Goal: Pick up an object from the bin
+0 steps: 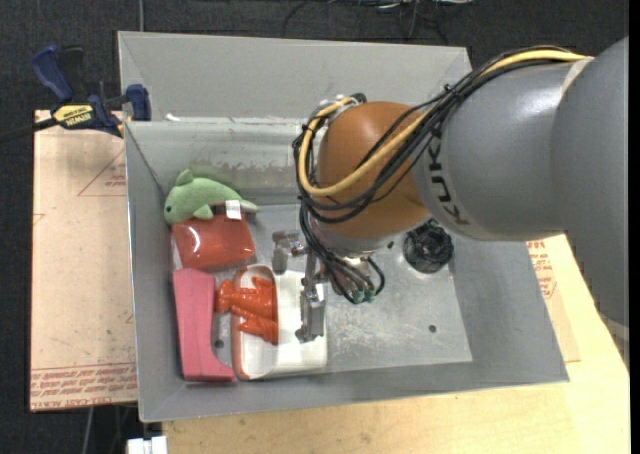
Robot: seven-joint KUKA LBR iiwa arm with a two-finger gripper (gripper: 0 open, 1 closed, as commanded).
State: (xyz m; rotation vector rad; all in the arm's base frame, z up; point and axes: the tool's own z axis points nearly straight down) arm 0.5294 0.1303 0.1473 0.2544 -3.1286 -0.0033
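From above, the gripper (311, 327) hangs low in the bin (440, 342), over the right part of a white tray (285, 354) at the front left. It is just beside an orange-red crab-like toy (250, 304) lying on that tray. Whether it is spread or pressed together cannot be told. A pink block (195, 327), a red pouch (212, 242) and a green plush toy (205, 197) lie to the left, and a black round piece (430, 248) sits to the right.

Diffuse light from above: the grey bin (440, 332) has a bright floor, a soft shadow beneath the arm (520, 142), and mild sheen on its orange cover (370, 162).
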